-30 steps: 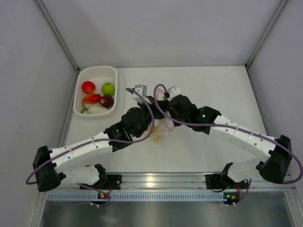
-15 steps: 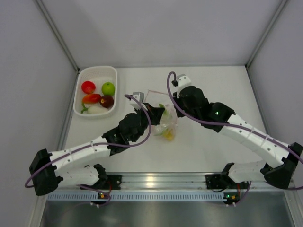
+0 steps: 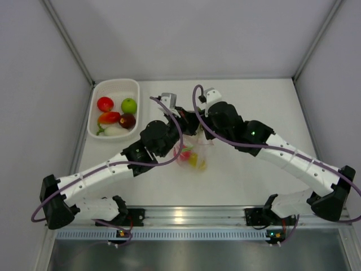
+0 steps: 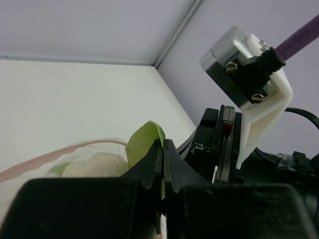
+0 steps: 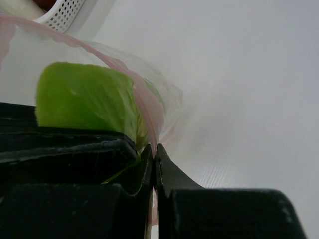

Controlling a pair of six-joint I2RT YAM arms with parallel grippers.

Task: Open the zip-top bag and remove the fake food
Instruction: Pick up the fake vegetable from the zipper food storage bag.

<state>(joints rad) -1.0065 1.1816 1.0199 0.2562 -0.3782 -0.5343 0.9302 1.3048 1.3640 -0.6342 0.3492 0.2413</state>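
Both wrists have risen together over mid-table since half a second ago, and the bag sags nearer to me than it did. My right gripper point(image 5: 153, 158) is clamped flat on the pink zip strip point(image 5: 145, 107), which runs straight into its jaws. The left gripper point(image 4: 163, 167) is pinched tight too. The strip disappears behind it, but it holds the green leafy food. From the right fingertips the zip-top bag point(image 3: 192, 153) hangs down and toward the near edge, with fake food point(image 3: 193, 160) bunched at its bottom. The basket point(image 3: 115, 81) sits well apart.
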